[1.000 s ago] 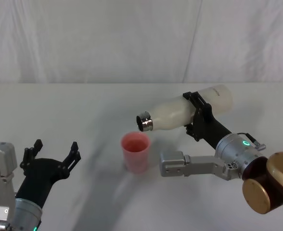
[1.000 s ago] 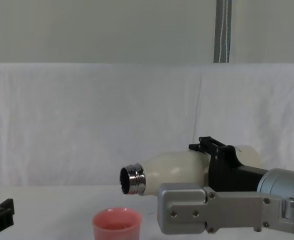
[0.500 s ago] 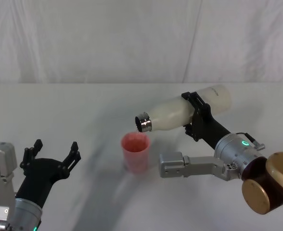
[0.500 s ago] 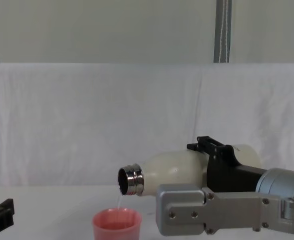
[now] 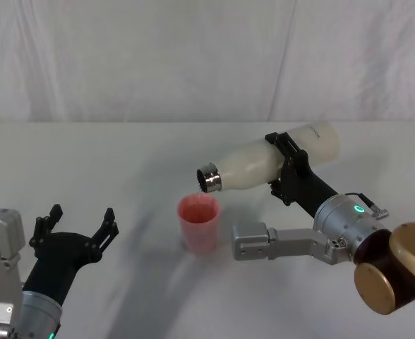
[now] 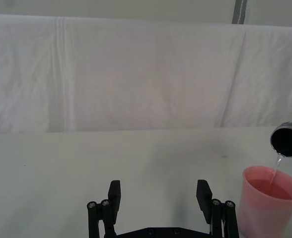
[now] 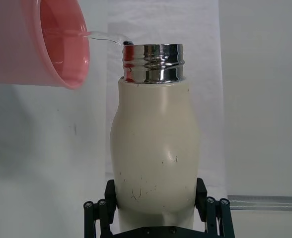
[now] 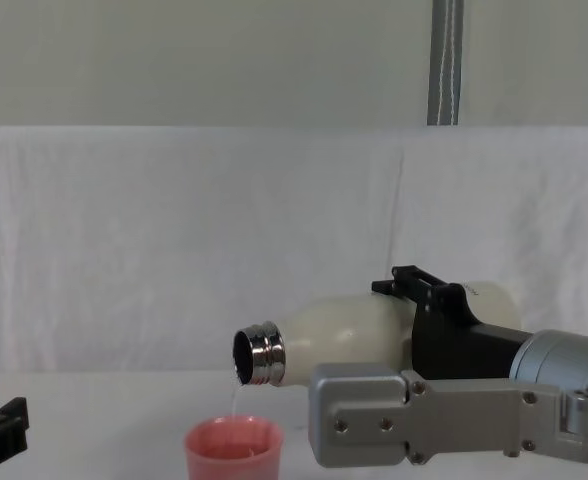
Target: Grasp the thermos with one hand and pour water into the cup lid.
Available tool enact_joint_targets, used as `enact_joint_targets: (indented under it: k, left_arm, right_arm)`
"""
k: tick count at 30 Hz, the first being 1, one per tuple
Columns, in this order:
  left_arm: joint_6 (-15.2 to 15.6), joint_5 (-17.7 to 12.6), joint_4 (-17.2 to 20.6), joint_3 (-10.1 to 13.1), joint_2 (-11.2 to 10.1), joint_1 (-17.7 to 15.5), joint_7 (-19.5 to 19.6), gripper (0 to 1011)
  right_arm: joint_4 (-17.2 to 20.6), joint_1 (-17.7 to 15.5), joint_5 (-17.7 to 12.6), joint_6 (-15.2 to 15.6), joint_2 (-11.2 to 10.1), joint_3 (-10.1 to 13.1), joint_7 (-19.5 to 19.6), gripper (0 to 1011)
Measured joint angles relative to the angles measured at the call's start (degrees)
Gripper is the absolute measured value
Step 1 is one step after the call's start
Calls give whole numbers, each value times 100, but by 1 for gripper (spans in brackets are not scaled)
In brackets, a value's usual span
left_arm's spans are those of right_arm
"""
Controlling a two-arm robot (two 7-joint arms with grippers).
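thermos (image 5: 264,163) tipped over cup lid (image 5: 199,222), L end effector (image 5: 73,227) idle nearby

Light around me is bright, soft and even, and soft grey shadows spread leftward over the white table (image 5: 123,152) from the cup lid (image 5: 199,223) and my arms. Glare sits on the steel neck of the thermos (image 7: 153,148) in my right wrist view. There the cup lid's near rim blurs, close to the lens.
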State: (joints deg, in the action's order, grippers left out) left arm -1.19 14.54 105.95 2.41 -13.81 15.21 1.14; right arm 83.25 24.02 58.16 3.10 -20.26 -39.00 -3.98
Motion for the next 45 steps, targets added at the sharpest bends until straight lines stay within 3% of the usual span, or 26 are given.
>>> enact_joint_targets:
  k: [45]
  left_arm:
    - [0,0,0,0,0,0,0,1001]
  right_arm:
    - [36,-10,49,36,-16,-4,-18,950]
